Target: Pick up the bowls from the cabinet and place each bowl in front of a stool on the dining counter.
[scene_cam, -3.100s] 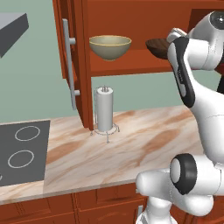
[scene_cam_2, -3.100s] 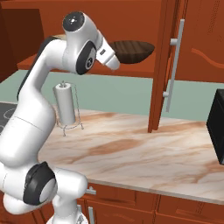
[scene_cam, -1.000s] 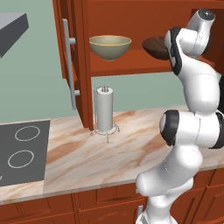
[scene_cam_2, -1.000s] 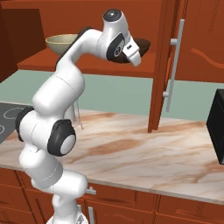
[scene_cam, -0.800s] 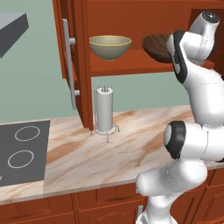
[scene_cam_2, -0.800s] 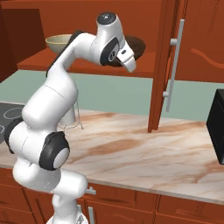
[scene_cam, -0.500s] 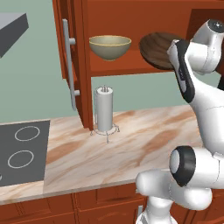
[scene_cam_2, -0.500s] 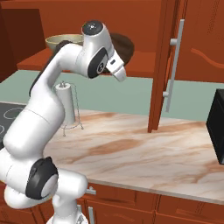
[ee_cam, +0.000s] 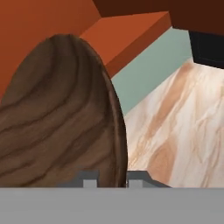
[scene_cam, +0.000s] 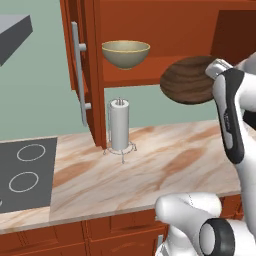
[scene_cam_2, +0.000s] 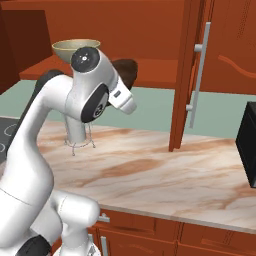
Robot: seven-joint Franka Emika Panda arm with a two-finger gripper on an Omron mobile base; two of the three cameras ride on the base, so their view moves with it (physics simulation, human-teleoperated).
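Since half a second ago the arm has drawn back from the cabinet (scene_cam: 95, 75) and the dark wood-grain bowl (scene_cam: 191, 80) has come with it: it now hangs tipped on edge, clear of the shelf, in front of the shelf's lip and above the marble counter. Three seconds ago that bowl sat flat on the shelf with the hand just reaching it. The olive-tan bowl (scene_cam: 125, 53) has not moved.

In the left base view, far left of the gripper lies the black cooktop (scene_cam: 22, 172) with its ring marks, set into the counter. Next comes the open cabinet door with its long silver bar handle (scene_cam: 78, 80). The olive-tan bowl sits upright on the shelf, left of the gripper and a little higher. Below it, on the counter, stands a paper towel holder (scene_cam: 120, 129), lower than the gripper and to its left. The gripper (ee_cam: 111, 180) is pinched on the wood-grain bowl's rim, one fingertip (ee_cam: 90, 181) on each side of the wall, as the hand view shows.

No writing or labels can be read anywhere.

The marble counter (scene_cam_2: 165, 172) is beige with brown veins, over red-brown drawers; the wall behind is pale green. A black box (scene_cam_2: 247, 150) stands at the right edge of the right base view.
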